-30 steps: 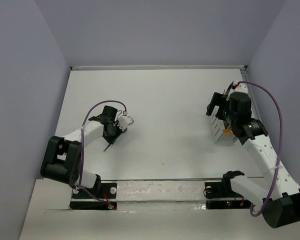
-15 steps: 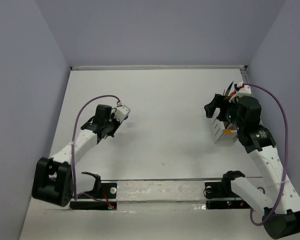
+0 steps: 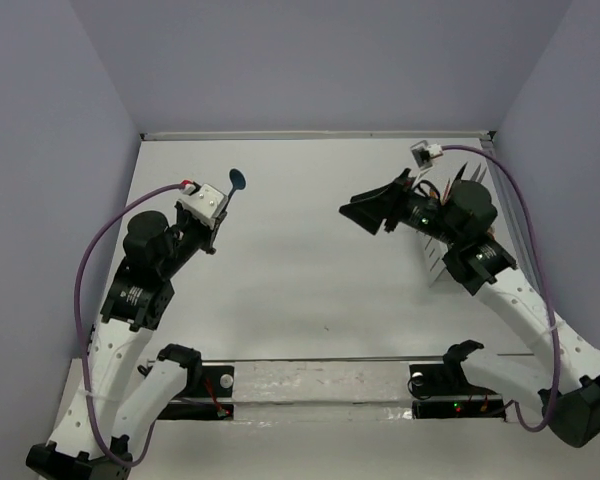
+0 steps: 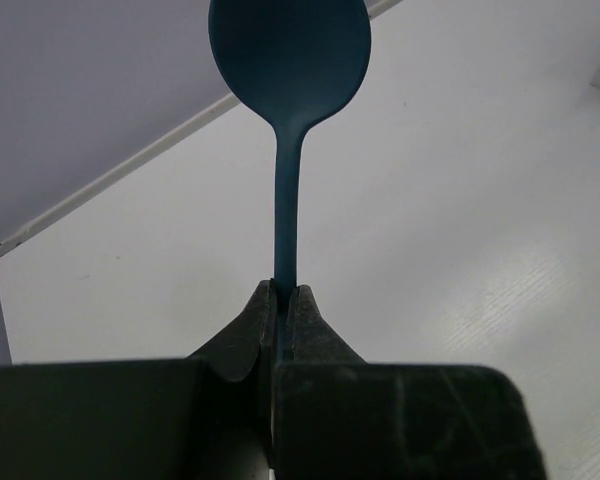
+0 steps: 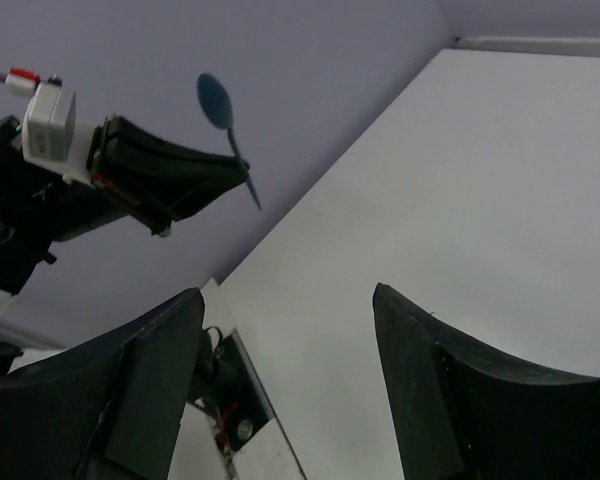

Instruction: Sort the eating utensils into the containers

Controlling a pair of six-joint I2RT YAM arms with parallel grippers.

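Observation:
My left gripper [image 3: 220,214] is shut on the handle of a dark teal spoon [image 3: 238,180] and holds it in the air over the far left of the table. In the left wrist view the spoon [image 4: 288,60] stands straight out from the closed gripper [image 4: 283,296]. My right gripper [image 3: 361,217] is open and empty, raised and pointing left toward the left arm. In the right wrist view the gripper [image 5: 288,292] frames the table, with the spoon [image 5: 217,102] beyond. The white slotted caddy [image 3: 441,266] stands at the right, mostly hidden behind the right arm.
Lilac walls enclose the white table [image 3: 320,270] on the left, back and right. The arm bases and a taped strip [image 3: 320,382] run along the near edge. Purple cables loop off both arms.
My left arm has lifted the teal spoon off the table and raised it up and back. My right gripper has swung left, away from above the caddy, with its jaws open.

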